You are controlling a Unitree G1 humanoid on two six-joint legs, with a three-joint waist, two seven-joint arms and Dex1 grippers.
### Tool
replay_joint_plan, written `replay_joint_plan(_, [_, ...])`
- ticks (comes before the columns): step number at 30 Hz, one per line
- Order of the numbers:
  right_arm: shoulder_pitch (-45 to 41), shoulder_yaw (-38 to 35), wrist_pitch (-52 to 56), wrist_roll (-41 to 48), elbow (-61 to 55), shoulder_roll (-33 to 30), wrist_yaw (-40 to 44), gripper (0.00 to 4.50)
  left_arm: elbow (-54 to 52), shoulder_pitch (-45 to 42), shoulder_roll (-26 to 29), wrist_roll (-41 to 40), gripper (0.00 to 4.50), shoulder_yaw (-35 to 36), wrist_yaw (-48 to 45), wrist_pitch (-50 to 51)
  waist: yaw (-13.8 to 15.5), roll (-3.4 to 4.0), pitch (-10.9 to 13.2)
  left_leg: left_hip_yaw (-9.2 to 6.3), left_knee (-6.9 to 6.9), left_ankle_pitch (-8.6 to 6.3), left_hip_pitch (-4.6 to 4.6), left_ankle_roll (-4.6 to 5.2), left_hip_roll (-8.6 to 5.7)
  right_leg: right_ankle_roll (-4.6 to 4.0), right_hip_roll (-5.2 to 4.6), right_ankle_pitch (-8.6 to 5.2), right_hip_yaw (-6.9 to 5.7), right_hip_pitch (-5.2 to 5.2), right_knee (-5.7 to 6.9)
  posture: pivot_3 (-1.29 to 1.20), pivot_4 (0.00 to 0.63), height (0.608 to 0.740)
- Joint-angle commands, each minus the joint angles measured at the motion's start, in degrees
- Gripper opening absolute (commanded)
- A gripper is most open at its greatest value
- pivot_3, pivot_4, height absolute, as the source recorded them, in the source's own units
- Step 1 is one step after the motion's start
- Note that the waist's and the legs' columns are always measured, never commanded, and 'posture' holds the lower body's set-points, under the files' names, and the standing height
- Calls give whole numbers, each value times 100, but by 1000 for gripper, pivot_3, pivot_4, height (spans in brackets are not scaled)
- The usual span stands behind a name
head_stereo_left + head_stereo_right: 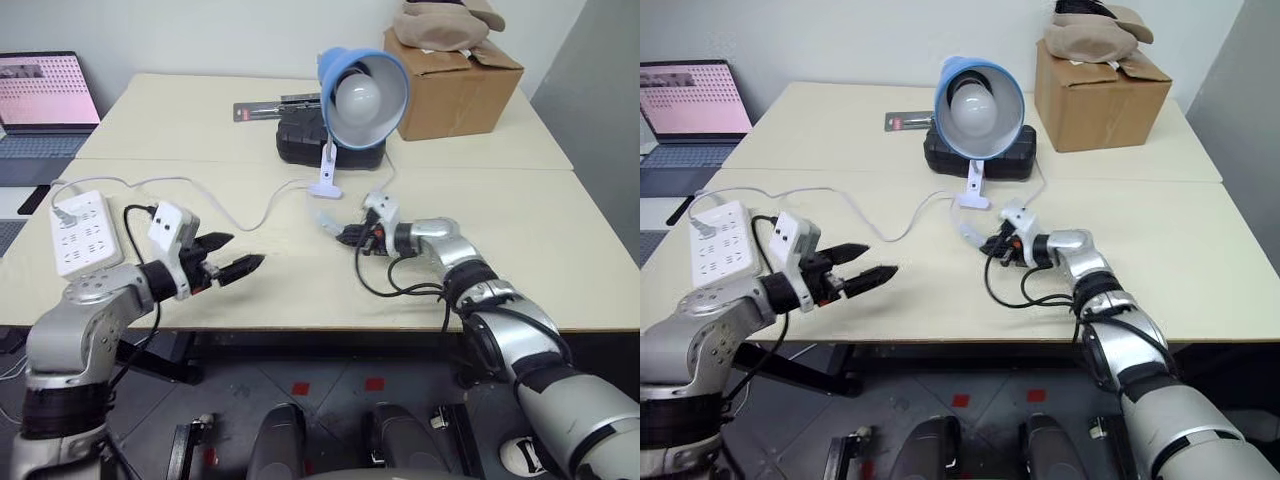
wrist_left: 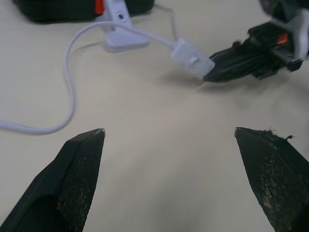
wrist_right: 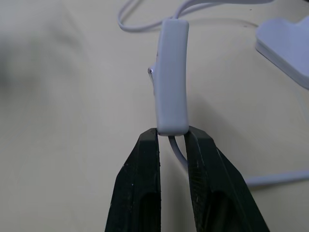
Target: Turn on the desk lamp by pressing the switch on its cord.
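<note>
Two cream tables [image 1: 560, 240] abutting | laptop [image 1: 45, 105] left | cardboard box [image 1: 455, 85] rear

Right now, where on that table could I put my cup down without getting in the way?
Bare room: the far-left tabletop behind the power strip, and the right side in front of the cardboard box. Crowded: the middle, where the desk lamp, cord, switch and both grippers, left and right, gather.
</note>
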Motion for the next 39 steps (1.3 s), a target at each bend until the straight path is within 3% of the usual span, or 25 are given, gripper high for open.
replay_joint_plan(1, [908,-172,2513,982,-2620,-64,-91,393,-46,-236,-451,-656,4500,-98,160,601,1,0,0,1,-3,0,-1,0,0,1,0,1,2,-2,-2,0,150,740])
replay_joint_plan(5, [1709,-296,4527,1953,-4684,-151,-425,393,365,-636,-923,-1509,4500,74,233,1500,11,3,2,-17,2,-1,-18,-2,3,4,6,-1,-7,-14,7,0,150,740])
replay_joint_plan(11, [2085,-473,5947,2910,-5736,-506,-558,393,1217,-1091,-1071,-1772,4500,-112,-21,1861,-43,2,1,-11,6,0,4,0,1,25,19,-14,-10,-4,7,0,150,740])
replay_joint_plan(19, [2176,-505,6243,3368,-5970,-619,-868,393,1644,-1702,-1453,-2035,4500,-29,66,2165,-8,1,1,-2,9,0,-6,2,-4,35,21,-10,-2,-7,-8,0,150,740])
replay_joint_plan(39, [1897,-880,6761,4478,-5974,-627,-1311,393,1267,-1435,-1768,-2504,4500,84,343,2540,-8,1,1,-14,6,-3,-22,-1,0,34,38,-11,-1,-14,-12,0,150,740])
